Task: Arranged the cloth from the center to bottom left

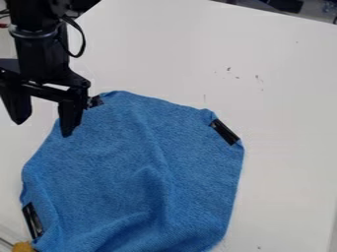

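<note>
The blue cloth (191, 157) lies spread over the lower left and centre of the white table, with folds and ridges in its lower middle. Black clips or tape pieces sit at its right corner, its lower left edge and its top left edge. My gripper (43, 125) hangs at the upper left with its two fingers wide apart and nothing between them. Its right finger overlaps the cloth's upper left edge in the view, while the left one is over bare table. Whether that finger touches the cloth, I cannot tell.
The white table (283, 98) extends to the right and behind the cloth, with small dark marks near its upper middle. An orange-yellow object (23, 247) is at the bottom left corner. Dark items lie beyond the table's far edge at the top right.
</note>
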You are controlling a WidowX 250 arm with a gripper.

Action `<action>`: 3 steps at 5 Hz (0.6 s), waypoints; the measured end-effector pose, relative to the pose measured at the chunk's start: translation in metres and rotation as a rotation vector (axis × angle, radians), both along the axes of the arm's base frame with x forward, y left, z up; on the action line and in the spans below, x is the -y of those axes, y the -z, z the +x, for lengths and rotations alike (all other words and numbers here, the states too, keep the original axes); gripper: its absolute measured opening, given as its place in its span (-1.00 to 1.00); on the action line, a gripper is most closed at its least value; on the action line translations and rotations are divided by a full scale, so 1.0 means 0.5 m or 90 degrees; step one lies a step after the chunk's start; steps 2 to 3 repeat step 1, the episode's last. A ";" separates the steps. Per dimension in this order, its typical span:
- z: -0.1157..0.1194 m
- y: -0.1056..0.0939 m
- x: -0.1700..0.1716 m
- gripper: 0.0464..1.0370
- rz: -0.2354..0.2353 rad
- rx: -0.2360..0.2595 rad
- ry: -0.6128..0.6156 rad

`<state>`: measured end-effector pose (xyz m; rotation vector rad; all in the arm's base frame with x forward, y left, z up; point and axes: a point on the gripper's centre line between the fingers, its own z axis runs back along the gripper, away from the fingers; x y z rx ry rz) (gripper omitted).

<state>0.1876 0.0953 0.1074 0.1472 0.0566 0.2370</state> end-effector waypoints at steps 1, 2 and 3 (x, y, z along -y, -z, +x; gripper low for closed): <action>0.014 0.013 0.001 0.93 0.003 0.034 0.029; 0.014 0.013 0.001 0.93 0.003 0.034 0.029; 0.014 0.013 0.001 0.93 0.003 0.034 0.029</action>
